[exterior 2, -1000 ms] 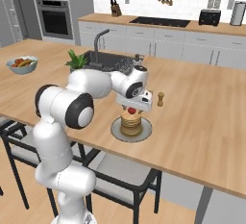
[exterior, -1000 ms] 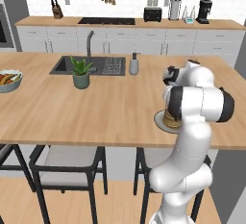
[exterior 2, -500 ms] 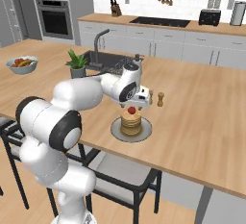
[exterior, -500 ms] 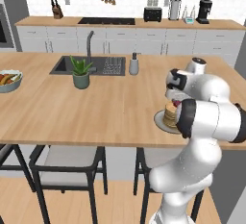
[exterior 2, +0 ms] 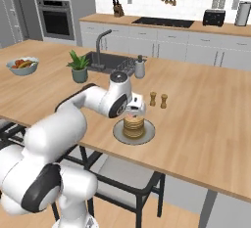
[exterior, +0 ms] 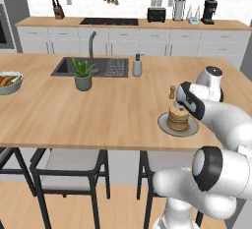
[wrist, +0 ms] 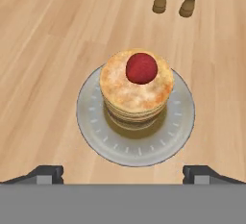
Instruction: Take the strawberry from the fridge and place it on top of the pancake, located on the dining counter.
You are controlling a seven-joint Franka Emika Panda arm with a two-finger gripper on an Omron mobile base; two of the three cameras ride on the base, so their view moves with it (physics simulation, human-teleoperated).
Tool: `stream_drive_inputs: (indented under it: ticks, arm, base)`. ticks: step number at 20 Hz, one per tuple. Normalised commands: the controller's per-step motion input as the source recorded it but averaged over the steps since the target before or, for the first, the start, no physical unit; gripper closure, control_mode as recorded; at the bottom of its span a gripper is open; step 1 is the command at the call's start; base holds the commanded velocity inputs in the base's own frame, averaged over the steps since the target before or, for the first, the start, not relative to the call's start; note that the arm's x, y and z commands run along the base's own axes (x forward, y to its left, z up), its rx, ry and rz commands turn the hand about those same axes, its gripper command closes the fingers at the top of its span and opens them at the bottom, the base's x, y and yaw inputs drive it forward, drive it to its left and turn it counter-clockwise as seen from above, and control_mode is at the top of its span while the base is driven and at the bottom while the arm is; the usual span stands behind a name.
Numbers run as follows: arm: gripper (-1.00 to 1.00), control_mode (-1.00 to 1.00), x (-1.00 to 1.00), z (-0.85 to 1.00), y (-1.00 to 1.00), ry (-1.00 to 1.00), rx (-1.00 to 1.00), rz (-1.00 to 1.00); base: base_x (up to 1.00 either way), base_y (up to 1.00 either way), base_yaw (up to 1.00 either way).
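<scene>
Red, rounded strawberry [wrist: 141,68] rests atop the tan pancake stack [wrist: 136,91] on its grey round plate [wrist: 93,122], directly below the empty, spread-fingered gripper [wrist: 122,172].

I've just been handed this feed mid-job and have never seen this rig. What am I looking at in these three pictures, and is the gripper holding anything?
It is a white robot arm on a driving base in a rendered kitchen. Two pictures come from cameras on the base, behind the arm to its left and right; the third looks down from the hand itself.

The arm reaches over the dining counter, a light-wood island with a sink. On it a grey plate carries the pancake stack, and the strawberry sits on top of it. Two small wooden shakers stand just beyond the plate; a potted plant and a fruit bowl stand farther off.

The gripper hangs above the stack. Its finger tips stand wide apart with nothing between them, so it is open and holds nothing.
</scene>
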Motion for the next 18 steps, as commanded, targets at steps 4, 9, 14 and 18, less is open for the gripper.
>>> stream_drive_inputs:
  ticks: [4, 9, 14, 18]
  arm:
    - [-1.00, -1.00, -0.69, 0.75, 0.01, -0.17, -0.05, -0.01]
    - [-1.00, -1.00, -0.60, 0.89, 0.00, -0.17, -0.07, -0.05]
    - [-1.00, -1.00, -0.65, 0.84, 0.02, -0.14, 0.00, -0.01]
    - [-1.00, -1.00, -0.90, 0.39, 0.08, -0.17, 0.00, 0.00]
  base:
    - [0.00, 0.00, 0.00]
    - [0.00, 0.00, 0.00]
    - [0.00, 0.00, 0.00]
    - [0.00, 0.00, 0.00]
